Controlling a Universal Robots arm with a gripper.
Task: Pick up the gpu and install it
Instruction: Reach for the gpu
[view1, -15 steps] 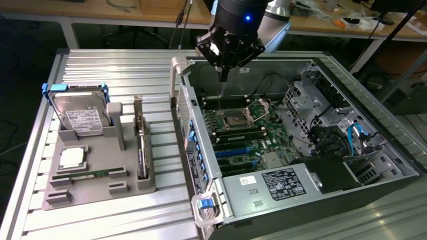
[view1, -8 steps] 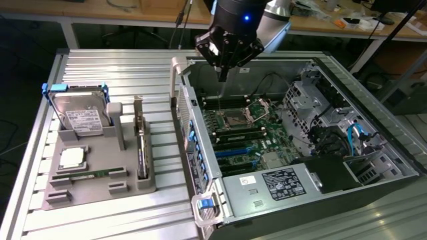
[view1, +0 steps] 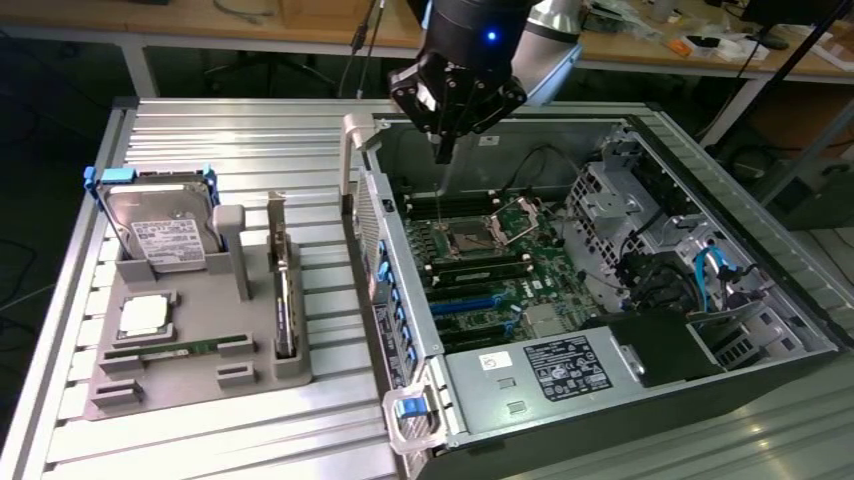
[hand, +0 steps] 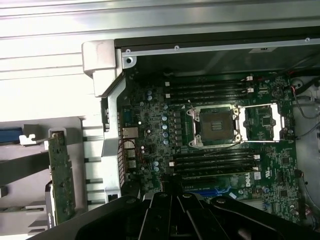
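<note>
I see open air above the gpu (view1: 283, 305). The case wall (view1: 379, 245) stands between it and the motherboard (view1: 487, 262).

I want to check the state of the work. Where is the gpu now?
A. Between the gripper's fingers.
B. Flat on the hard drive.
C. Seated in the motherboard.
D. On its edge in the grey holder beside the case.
D: the gpu stands on its edge in the grey holder, at the exterior view's left of the computer case, while the shut gripper hangs empty over the case.

Robotics lab: slotted aluminium table (view1: 240, 130), open computer case (view1: 641, 425), cluttered wooden benches (view1: 174, 15) behind.
</note>
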